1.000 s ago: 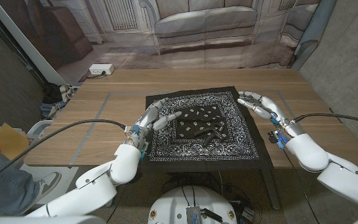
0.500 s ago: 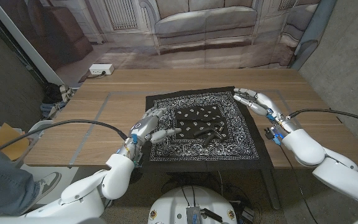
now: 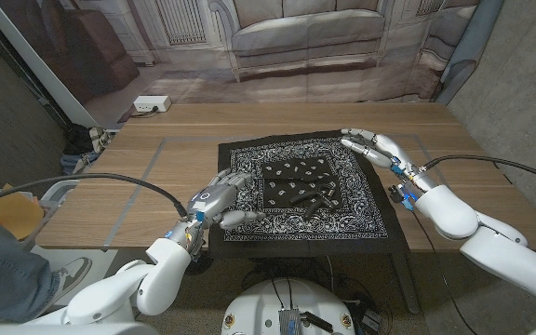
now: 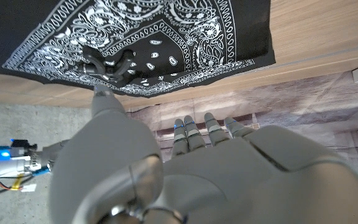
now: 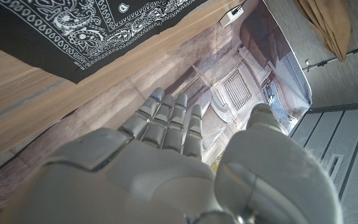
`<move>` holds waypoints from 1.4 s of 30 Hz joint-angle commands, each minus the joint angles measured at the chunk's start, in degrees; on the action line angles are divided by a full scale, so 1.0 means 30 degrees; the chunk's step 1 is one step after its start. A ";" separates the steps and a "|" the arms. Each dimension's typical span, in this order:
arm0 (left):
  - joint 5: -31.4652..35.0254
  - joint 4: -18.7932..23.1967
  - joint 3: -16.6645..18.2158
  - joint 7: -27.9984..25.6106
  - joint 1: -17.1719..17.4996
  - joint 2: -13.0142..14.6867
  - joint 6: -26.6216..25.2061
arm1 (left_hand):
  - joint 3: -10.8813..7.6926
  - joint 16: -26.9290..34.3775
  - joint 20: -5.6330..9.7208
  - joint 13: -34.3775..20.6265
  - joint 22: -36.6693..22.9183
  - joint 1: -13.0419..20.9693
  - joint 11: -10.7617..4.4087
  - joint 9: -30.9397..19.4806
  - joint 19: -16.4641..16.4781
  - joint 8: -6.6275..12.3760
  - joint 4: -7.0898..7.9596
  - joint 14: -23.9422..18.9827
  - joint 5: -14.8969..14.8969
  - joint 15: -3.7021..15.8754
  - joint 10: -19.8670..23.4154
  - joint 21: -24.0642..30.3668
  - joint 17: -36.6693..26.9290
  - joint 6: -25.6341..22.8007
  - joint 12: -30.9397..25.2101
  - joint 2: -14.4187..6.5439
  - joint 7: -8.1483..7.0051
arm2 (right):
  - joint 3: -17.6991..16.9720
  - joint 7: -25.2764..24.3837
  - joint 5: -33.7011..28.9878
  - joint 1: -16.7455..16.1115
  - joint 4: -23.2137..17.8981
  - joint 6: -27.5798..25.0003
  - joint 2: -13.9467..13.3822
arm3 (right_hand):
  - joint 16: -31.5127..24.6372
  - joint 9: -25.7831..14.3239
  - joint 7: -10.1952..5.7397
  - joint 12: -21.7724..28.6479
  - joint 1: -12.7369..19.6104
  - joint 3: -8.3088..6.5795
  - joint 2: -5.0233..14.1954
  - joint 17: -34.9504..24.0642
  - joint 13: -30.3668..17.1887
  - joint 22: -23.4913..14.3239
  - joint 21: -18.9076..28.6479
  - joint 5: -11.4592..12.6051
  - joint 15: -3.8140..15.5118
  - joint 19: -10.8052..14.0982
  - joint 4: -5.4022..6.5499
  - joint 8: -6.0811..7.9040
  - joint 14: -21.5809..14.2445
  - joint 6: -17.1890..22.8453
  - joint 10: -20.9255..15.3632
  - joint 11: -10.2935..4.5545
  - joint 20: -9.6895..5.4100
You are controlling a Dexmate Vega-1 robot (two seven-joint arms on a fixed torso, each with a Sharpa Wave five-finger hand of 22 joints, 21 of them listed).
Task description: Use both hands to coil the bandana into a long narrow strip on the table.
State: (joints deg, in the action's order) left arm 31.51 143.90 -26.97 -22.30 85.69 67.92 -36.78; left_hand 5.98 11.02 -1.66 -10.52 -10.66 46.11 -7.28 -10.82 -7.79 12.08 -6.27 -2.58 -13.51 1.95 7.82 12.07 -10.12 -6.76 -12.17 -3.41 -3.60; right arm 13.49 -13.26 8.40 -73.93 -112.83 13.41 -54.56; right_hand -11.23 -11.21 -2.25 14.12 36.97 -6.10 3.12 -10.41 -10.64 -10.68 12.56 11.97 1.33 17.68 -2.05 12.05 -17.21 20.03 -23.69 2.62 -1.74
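since our left hand (image 3: pixel 220 199) and right hand (image 3: pixel 370 146) hover spread and empty, uneven grabs could bunch the bandana (image 3: pixel 307 186).

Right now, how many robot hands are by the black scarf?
2. The left hand is over the bandana's near left part, by its left edge. The right hand is over its far right corner. Neither plainly grips the cloth.

Bare table (image 3: pixel 138 177) lies either side of the bandana (image 3: pixel 305 191); a white power strip (image 3: pixel 150 104) sits at the far-left corner.
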 commanded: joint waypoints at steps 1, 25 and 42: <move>0.3584 0.1695 -0.1298 0.1518 0.1196 0.1043 -0.2844 | 0.0027 -0.0025 -0.0039 -0.0097 0.0006 0.0170 -0.0176 -0.0046 0.0058 0.0027 -0.0229 -0.0216 -0.0032 0.1131 0.0014 0.0015 -0.0017 -0.0056 0.0009 0.0020 -0.0228 | 0.0709 0.0798 0.0111 0.1147 0.0334 -0.0028 0.0241 | 0.0053 0.0012 -0.0039 0.0009 -0.0178 0.0023 -0.0024 0.0022 -0.0024 -0.0002 -0.0013 -0.0036 0.0009 0.0139 0.0075 -0.0115 -0.0202 0.0081 -0.0104 -0.0112 0.0121; 1.3880 0.0070 -0.4140 0.5121 0.2899 -0.2252 -0.4392 | 0.0094 -0.0019 0.0334 -0.0152 -0.0018 0.1146 -0.0392 -0.0080 -0.0127 0.0137 -0.0561 -0.0344 -0.0154 0.1365 0.1120 -0.0084 -0.0031 -0.0578 -0.0273 0.0380 -0.0561 | 0.1556 0.1934 0.0793 0.2921 0.1802 0.1303 0.1236 | 0.0111 0.0011 -0.0039 -0.0038 -0.0277 0.0027 -0.0007 0.0037 -0.0028 -0.0008 -0.0057 -0.0118 0.0064 0.0185 0.0023 -0.0127 -0.0253 0.0145 -0.0237 -0.0116 0.0106; 1.5168 -0.1497 -0.2953 0.6010 0.4418 -0.4464 -0.3909 | 0.0051 -0.0093 0.0953 -0.0185 -0.0003 0.1869 -0.0234 -0.0104 -0.0204 -0.0083 -0.0675 -0.0230 -0.0247 0.1311 0.0745 -0.0117 -0.0031 -0.0168 -0.0021 0.0407 -0.0571 | 0.2161 0.2117 0.0784 0.3455 0.2048 0.0887 0.1732 | 0.0132 0.0010 -0.0013 -0.0075 -0.0371 0.0044 0.0002 0.0036 -0.0031 -0.0013 -0.0078 -0.0152 0.0059 0.0210 0.0014 -0.0115 -0.0282 0.0234 -0.0283 -0.0194 0.0112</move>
State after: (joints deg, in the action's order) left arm 75.00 142.39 -37.53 -5.46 96.67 58.30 -49.21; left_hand 6.21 10.77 0.26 -10.83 -10.68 51.13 -8.30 -10.80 -8.21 11.83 -7.76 -3.18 -14.01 1.93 10.06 11.84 -10.14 -7.43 -12.17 -1.97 -5.50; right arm 18.95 -7.16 10.73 -64.49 -106.97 16.94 -50.20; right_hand -11.01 -11.22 -2.25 14.12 36.53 -6.09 3.13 -10.13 -10.65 -10.68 12.56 11.53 1.65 17.98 -2.06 11.84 -17.52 20.04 -24.18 2.12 -1.43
